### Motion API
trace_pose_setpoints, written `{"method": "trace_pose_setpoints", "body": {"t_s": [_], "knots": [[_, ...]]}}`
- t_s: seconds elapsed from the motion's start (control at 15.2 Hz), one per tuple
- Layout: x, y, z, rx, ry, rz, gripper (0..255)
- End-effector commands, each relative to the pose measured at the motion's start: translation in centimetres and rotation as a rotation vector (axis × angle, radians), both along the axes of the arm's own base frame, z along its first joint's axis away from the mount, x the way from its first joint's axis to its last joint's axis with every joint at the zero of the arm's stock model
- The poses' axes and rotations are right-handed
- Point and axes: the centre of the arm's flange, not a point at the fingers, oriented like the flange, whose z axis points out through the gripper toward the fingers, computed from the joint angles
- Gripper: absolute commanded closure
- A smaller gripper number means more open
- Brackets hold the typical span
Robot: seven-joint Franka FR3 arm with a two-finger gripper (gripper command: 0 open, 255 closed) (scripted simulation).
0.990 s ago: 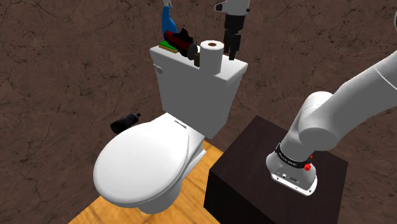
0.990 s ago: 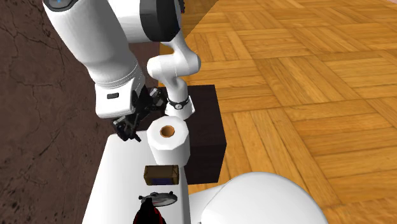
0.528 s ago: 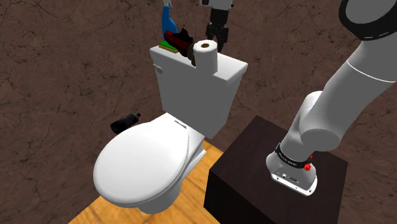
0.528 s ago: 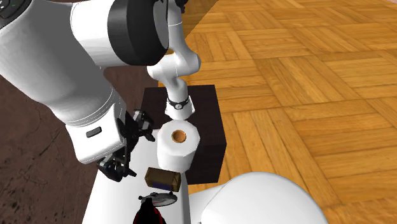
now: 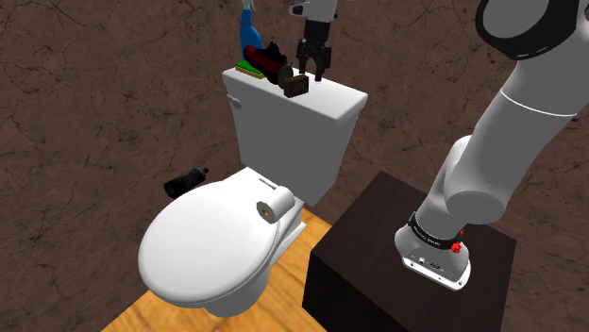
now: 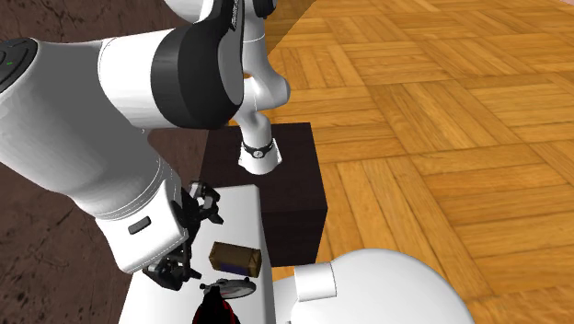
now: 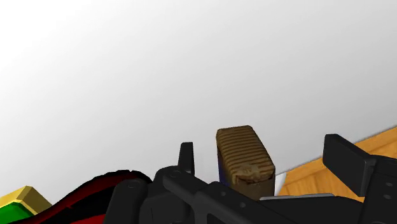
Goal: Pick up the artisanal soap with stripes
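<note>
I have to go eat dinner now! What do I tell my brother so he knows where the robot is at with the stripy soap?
Open and holding nothing: the claw hangs over the toilet tank lid.
The brown ribbed soap lies on that lid. In the wrist view it appears between the two fingers, and they do not touch it.
A toilet roll lies on the closed toilet seat cover. Red and black clutter sits beside the soap.
Done: the claw is near the soap, still off to its wall side.
Left: probably line up around the soap, lower a little, shut on the soap, then lift it.
</note>
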Motion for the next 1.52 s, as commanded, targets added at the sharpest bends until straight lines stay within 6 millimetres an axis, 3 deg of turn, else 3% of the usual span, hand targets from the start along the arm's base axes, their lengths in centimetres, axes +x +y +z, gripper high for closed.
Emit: {"method": "trace_pose_setpoints", "body": {"t_s": [0.0,0.13,0.2,0.79,1.45], "knots": [[0.0,0.1,-1.3,0.000,0.000,0.001,0],[0.0,0.1,-1.3,0.000,0.000,0.001,0],[0.0,0.0,-1.3,0.000,0.000,0.001,255],[0.0,0.1,-1.3,0.000,0.000,0.001,255],[0.0,0.1,3.9,0.000,0.000,0.001,255]]}}
